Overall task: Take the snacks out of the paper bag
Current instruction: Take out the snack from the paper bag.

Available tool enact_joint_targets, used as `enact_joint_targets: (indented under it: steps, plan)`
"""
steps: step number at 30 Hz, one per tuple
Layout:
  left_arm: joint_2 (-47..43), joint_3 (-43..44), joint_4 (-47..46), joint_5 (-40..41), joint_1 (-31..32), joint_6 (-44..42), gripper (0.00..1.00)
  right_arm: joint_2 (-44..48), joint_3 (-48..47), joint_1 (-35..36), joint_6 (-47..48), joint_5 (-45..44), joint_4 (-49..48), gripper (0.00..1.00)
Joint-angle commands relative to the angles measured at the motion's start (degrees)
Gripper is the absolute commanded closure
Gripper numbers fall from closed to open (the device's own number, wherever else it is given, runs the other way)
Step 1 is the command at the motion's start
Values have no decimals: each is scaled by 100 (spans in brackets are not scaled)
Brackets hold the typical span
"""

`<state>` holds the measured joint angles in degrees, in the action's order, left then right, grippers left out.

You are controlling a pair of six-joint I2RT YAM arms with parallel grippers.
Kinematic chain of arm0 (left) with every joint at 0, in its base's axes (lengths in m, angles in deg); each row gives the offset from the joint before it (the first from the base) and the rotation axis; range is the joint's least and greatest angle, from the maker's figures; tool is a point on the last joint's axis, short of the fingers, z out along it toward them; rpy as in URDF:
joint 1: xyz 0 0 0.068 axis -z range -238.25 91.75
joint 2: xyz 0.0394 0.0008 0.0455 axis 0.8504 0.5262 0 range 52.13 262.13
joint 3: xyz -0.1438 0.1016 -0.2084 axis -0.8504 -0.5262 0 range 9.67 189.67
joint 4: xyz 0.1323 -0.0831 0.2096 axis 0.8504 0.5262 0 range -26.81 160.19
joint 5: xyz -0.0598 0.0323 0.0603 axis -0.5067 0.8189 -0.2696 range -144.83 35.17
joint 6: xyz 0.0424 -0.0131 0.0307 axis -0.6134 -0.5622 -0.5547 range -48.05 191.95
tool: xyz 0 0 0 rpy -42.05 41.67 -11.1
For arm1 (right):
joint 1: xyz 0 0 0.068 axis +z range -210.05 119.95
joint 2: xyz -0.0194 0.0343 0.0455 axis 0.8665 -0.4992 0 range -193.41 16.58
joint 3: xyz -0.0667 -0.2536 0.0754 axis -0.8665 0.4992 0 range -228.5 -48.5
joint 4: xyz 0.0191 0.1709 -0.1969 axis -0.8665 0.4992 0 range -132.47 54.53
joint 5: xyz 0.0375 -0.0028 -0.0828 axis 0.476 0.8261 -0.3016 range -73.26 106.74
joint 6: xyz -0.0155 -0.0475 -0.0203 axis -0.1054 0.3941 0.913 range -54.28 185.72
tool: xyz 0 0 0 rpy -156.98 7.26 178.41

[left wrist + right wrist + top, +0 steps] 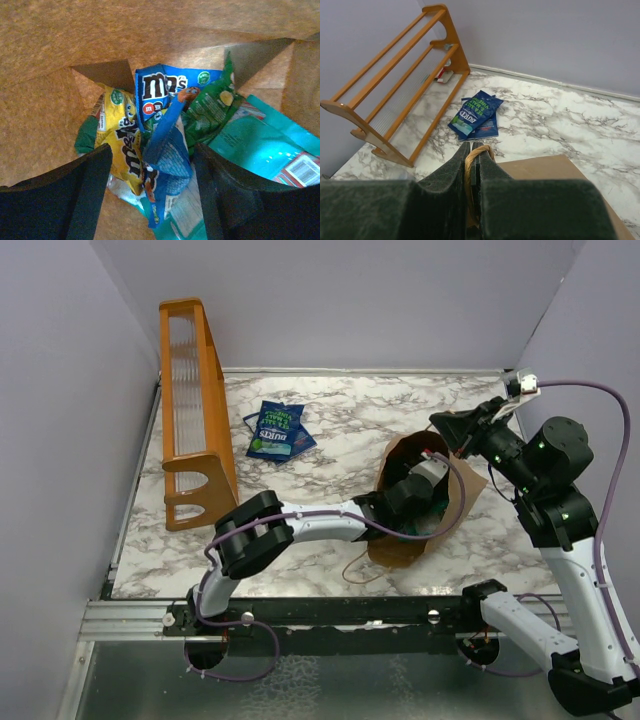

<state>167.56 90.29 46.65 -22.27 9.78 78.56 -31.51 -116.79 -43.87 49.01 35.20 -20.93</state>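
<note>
Paper bag (pixel 425 502): brown kraft, standing on the marble table, mouth open upward.
Left gripper (pixel 152 167): inside the bag, jaws spread either side of a crumpled blue packet (pixel 167 150).
Also in the bag: blue M&M's packet (pixel 165 89), yellow M&M's packet (pixel 120 135), green pouch (pixel 210 110), teal pouch (pixel 250 145).
Right gripper (pixel 472 172): pressed together on the bag's cord handle (pixel 479 150).
Left of the bag, well apart: two blue Burts packets (pixel 278 430), then an orange wooden rack (pixel 195 410).

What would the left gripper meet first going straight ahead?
Likely the crumpled blue M&M's packet, between the open jaws of the left gripper, inside the paper bag; depth unclear.
</note>
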Motion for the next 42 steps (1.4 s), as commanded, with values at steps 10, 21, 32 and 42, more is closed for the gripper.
enact_joint_targets:
  steps: [10, 21, 32, 42]
  plan:
    - [147, 324, 445, -423, -219, 24, 72, 143, -139, 16, 134, -26, -158, 93]
    - [-1277, -355, 545, -1056, -211, 456, 100, 201, -14, 16, 268, -269, -137, 94]
    - [-2861, -1172, 514, -2984, -200, 541, 100, 140, 26, 16, 279, -294, -194, 94]
    - [-4284, -1585, 693, -3815, -202, 371, 100, 163, 158, 16, 318, -365, -246, 94]
